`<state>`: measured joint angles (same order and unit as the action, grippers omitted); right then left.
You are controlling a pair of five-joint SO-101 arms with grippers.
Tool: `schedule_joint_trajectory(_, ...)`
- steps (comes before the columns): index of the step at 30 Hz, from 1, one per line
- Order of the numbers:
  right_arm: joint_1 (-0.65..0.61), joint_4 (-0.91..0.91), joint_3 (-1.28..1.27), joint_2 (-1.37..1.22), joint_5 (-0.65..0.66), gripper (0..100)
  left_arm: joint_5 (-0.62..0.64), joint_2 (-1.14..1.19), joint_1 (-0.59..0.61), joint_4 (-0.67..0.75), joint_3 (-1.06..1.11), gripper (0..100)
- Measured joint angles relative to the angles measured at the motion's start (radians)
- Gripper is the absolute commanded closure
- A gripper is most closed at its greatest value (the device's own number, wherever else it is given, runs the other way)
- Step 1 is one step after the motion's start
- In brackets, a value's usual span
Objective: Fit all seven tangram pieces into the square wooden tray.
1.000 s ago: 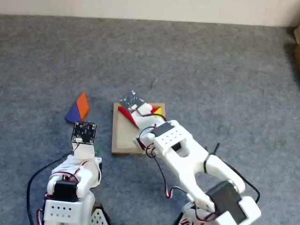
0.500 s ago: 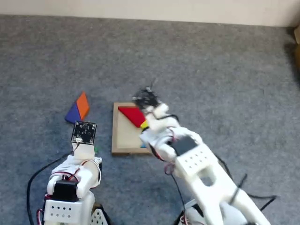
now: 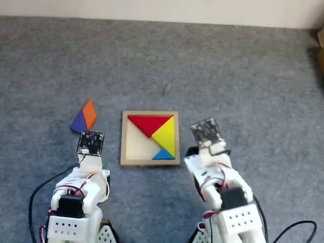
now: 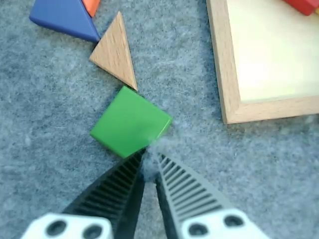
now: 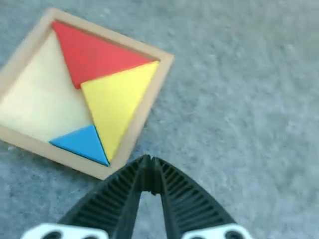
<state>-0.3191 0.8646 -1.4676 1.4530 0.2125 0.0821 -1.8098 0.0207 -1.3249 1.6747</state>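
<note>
Wooden and square, the tray (image 3: 123,136) lies between the arms, with the red triangle (image 3: 150,124), yellow triangle (image 3: 164,135) and small light-blue triangle (image 3: 163,154) seated in it. Outside on the carpet lie the dark-blue triangle (image 3: 78,123), green square (image 4: 130,121), orange piece (image 3: 89,112) and plain wooden triangle (image 4: 115,52). The left gripper (image 4: 149,154), pressed together and empty, points at the square's corner; the right gripper (image 5: 149,164) is likewise closed, just beside the tray. The left should probably spread wide and straddle two flat sides, not corners. No writing is readable.

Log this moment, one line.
tray: red triangle, yellow triangle, light blue triangle; outside: green square; left gripper shut; right gripper shut
</note>
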Motion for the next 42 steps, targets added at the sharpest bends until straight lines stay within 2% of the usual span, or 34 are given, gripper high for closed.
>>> schedule_joint_trajectory(6,0.015,0.190,-0.071,0.316,0.000,98.4,0.000,0.000,0.000,0.000,0.000,100)
schedule_joint_trajectory(10,0.015,0.242,-0.095,0.361,-0.040,98.4,0.000,0.000,0.000,0.000,0.000,100)
schedule_joint_trajectory(18,0.021,0.255,-0.138,0.371,-0.473,98.4,0.000,0.000,0.000,0.000,0.000,100)
schedule_joint_trajectory(20,0.021,0.255,-0.175,0.373,-0.535,98.4,0.000,0.000,0.000,0.000,0.000,100)
schedule_joint_trajectory(23,0.021,0.255,-0.204,0.374,-0.539,98.4,0.000,0.000,-0.003,0.000,0.000,100)
schedule_joint_trajectory(30,0.021,0.255,-0.206,0.371,-0.433,98.5,0.000,0.000,-0.003,0.000,0.000,100)
schedule_joint_trajectory(42,0.026,0.316,-0.206,0.371,-0.417,98.5,0.000,0.000,-0.003,-0.002,0.000,100)
